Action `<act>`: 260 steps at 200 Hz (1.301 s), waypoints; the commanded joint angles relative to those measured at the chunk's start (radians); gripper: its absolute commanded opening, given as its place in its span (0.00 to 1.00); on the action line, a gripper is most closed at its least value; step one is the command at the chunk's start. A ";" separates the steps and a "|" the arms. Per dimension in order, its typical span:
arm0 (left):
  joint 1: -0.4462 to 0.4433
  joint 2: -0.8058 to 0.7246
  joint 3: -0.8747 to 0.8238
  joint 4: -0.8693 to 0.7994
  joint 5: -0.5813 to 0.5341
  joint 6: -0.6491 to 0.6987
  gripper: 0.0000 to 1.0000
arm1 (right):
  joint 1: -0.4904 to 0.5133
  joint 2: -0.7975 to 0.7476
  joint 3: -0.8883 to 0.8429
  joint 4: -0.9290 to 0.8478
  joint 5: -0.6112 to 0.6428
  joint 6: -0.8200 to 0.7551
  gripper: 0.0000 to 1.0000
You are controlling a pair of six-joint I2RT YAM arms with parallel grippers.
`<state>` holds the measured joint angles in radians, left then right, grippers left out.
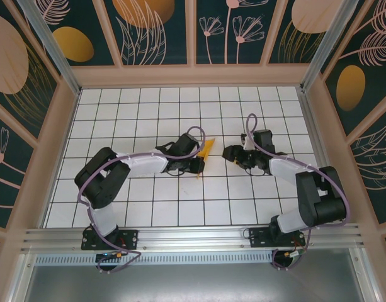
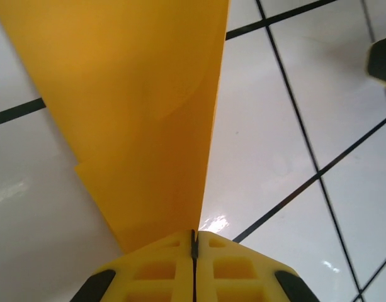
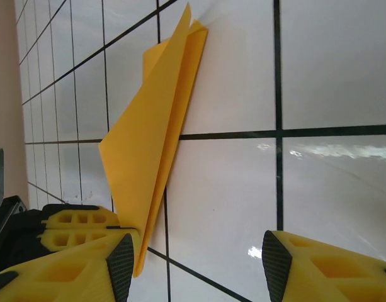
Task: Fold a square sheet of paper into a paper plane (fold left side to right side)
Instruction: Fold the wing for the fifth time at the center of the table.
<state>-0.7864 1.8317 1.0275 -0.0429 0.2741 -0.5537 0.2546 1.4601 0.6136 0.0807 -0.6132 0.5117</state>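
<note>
Left pincer (image 2: 194,236) apparently clamps paper plane (image 2: 136,94)

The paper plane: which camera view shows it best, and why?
Right wrist: the paper plane shows nearly whole, pointed tip and folded layers clear. Left wrist gives a cropped close-up at the shut left gripper; top external, a small sliver.

The worktop (image 1: 148,214) is a glossy white surface, ruled by thin black lines into a grid of square tiles, with bright glints of light showing in the wrist views. Near its middle the paper plane (image 1: 207,150) is held up off the tiles by the left gripper.
</note>
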 commanded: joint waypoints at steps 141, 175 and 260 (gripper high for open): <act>0.171 0.063 -0.225 0.558 0.344 -0.320 0.03 | 0.120 0.243 0.061 0.320 0.039 0.154 0.55; 0.185 0.074 -0.264 0.632 0.362 -0.362 0.03 | 0.131 0.288 0.089 0.347 0.048 0.178 0.55; 0.200 0.115 -0.290 0.722 0.391 -0.420 0.03 | 0.163 0.376 0.179 0.313 0.099 0.209 0.56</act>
<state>-0.5949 1.9263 0.7521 0.6189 0.6441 -0.9421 0.4007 1.7966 0.7513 0.4076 -0.5613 0.7132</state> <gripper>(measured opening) 0.063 0.568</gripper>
